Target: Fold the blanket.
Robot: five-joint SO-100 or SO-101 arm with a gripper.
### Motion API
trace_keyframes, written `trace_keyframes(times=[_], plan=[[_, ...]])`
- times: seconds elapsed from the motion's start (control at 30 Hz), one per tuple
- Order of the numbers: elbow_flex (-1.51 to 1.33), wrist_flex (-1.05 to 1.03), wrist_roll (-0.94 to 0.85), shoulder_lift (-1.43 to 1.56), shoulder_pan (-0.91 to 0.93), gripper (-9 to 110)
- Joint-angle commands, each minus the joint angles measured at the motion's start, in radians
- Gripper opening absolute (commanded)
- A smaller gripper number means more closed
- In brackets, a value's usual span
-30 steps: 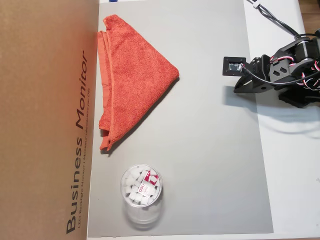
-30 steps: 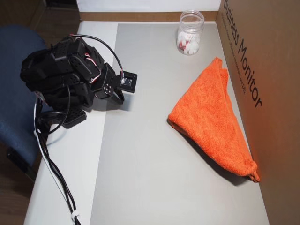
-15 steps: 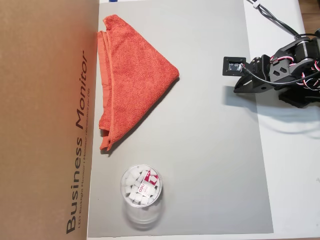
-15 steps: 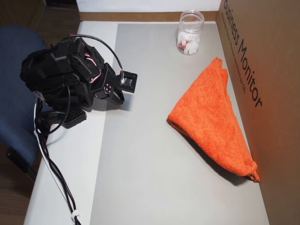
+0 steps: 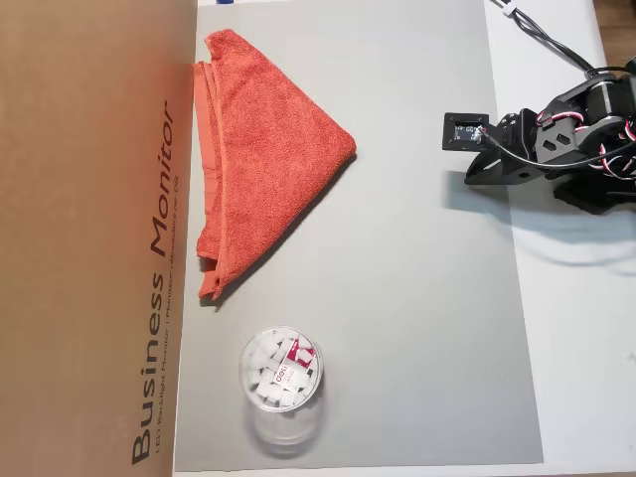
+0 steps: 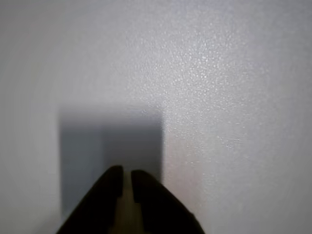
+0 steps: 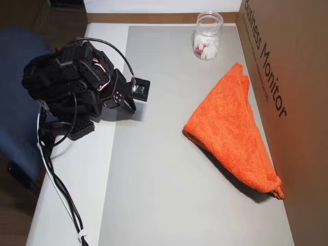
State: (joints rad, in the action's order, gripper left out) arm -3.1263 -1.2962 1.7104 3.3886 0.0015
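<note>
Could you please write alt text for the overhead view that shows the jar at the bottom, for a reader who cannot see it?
An orange blanket, folded into a triangle, lies on a grey mat against a brown cardboard box. A clear jar of white pieces stands below it, and the black robot arm sits folded at the right, apart from the blanket.

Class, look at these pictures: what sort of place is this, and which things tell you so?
Probably a home or office desk used as a robot workspace: a small black robot arm sits on a white table, beside a grey mat and a brown cardboard monitor box.
</note>
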Motion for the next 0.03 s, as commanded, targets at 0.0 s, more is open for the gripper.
trace_keyframes(times=[0.0], plan=[[-0.009,-0.002,-0.003,0.008,0.002,0]])
